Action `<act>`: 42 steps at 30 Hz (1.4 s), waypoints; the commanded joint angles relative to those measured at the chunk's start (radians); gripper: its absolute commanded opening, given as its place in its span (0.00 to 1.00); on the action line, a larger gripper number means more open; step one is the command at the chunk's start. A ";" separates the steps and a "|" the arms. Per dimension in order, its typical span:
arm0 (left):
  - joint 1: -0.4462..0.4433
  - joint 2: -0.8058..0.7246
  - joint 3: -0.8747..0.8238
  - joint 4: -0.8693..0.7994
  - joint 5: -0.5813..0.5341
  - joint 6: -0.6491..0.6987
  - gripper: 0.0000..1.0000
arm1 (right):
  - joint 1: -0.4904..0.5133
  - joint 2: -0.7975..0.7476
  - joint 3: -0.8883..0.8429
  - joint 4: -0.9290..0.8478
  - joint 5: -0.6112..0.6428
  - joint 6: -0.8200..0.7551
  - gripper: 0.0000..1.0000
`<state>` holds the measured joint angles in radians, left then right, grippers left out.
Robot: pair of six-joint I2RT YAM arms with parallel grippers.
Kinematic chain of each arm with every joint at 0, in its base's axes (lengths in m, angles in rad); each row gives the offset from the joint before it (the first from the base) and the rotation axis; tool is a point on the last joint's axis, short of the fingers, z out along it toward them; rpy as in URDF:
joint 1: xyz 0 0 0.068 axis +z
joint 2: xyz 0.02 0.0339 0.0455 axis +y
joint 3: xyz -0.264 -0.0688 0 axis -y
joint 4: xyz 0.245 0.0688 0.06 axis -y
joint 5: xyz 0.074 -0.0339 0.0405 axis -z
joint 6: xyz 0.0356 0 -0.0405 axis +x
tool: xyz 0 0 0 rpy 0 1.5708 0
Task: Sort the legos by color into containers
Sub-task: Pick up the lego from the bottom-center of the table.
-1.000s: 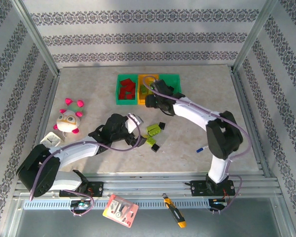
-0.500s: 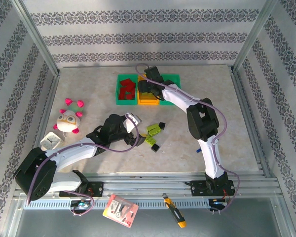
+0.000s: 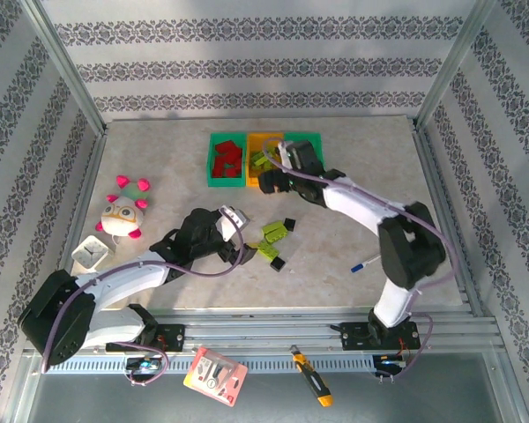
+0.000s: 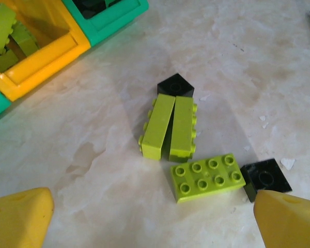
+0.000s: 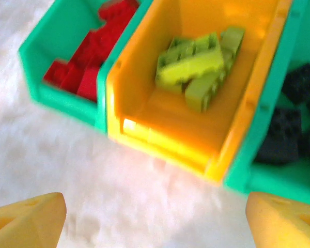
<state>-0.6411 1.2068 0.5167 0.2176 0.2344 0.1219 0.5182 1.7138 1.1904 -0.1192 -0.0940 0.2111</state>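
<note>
Your left gripper (image 4: 155, 222), jaws apart over touching lime bricks (image 4: 168, 126), probably grabs two, dragging the black brick (image 4: 175, 85) along.

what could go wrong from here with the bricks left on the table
1. The flat lime brick touches a black brick; the open left end effector might catch both, mixing colors.
2. Two lime bricks lie pressed together against another black brick; gripping one may drag the rest.
3. The open right end effector moves fast by the orange bin and could nudge it.
</note>
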 commanded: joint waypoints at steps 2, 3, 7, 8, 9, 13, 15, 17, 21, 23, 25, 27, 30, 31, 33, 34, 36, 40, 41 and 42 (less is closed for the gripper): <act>0.041 -0.051 -0.045 0.007 0.015 -0.011 0.99 | 0.059 -0.192 -0.237 0.005 -0.077 -0.085 0.90; 0.047 -0.060 -0.048 -0.004 0.033 0.008 0.99 | 0.075 -0.232 -0.278 -0.016 -0.087 -0.084 0.91; 0.054 -0.084 -0.070 0.002 0.096 0.038 0.99 | 0.158 -0.349 -0.413 -0.046 -0.089 -0.069 0.92; 0.054 -0.087 -0.073 0.003 0.108 0.041 0.99 | 0.183 -0.367 -0.440 -0.047 -0.079 -0.063 0.92; 0.053 -0.091 -0.077 0.003 0.113 0.042 0.99 | 0.208 -0.378 -0.466 -0.051 -0.069 -0.056 0.92; 0.053 -0.099 -0.080 0.006 0.119 0.046 0.99 | 0.278 -0.370 -0.509 -0.080 -0.030 -0.023 0.91; 0.054 -0.099 -0.080 0.009 0.117 0.047 0.99 | 0.302 -0.352 -0.520 -0.081 -0.027 -0.011 0.87; 0.054 -0.092 -0.083 0.017 0.117 0.047 0.99 | 0.320 -0.326 -0.517 -0.085 -0.020 -0.005 0.84; 0.053 -0.077 -0.083 0.031 0.116 0.053 0.99 | 0.329 -0.259 -0.501 -0.084 -0.001 0.008 0.76; 0.053 -0.074 -0.082 0.031 0.116 0.055 0.99 | 0.330 -0.229 -0.488 -0.084 0.008 0.013 0.73; 0.054 -0.075 -0.080 0.031 0.113 0.055 0.99 | 0.330 -0.203 -0.481 -0.082 0.013 0.020 0.69; 0.054 -0.080 -0.081 0.031 0.111 0.055 0.99 | 0.330 -0.187 -0.478 -0.081 0.014 0.028 0.66; 0.053 -0.087 -0.084 0.032 0.112 0.055 0.99 | 0.330 -0.175 -0.482 -0.080 0.031 0.039 0.56; 0.053 -0.086 -0.084 0.031 0.112 0.054 0.99 | 0.329 -0.175 -0.484 -0.079 0.036 0.045 0.50; 0.054 -0.084 -0.084 0.032 0.112 0.053 0.99 | 0.325 -0.187 -0.494 -0.078 0.040 0.062 0.42; 0.054 -0.084 -0.084 0.032 0.112 0.055 0.99 | 0.325 -0.197 -0.498 -0.079 0.037 0.066 0.40; 0.054 -0.082 -0.084 0.034 0.111 0.055 0.99 | 0.324 -0.229 -0.510 -0.087 0.037 0.076 0.37; 0.054 -0.076 -0.080 0.040 0.108 0.063 0.99 | 0.293 -0.313 -0.551 -0.093 0.043 0.115 0.29; 0.053 -0.072 -0.077 0.042 0.109 0.066 0.99 | 0.273 -0.339 -0.566 -0.088 0.035 0.130 0.28; 0.054 -0.066 -0.075 0.043 0.110 0.068 0.99 | 0.250 -0.365 -0.578 -0.084 0.029 0.140 0.28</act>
<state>-0.5999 1.1301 0.4397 0.2180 0.3328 0.1589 0.8104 1.4105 0.6430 -0.1909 -0.0708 0.3023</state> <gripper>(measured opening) 0.993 0.302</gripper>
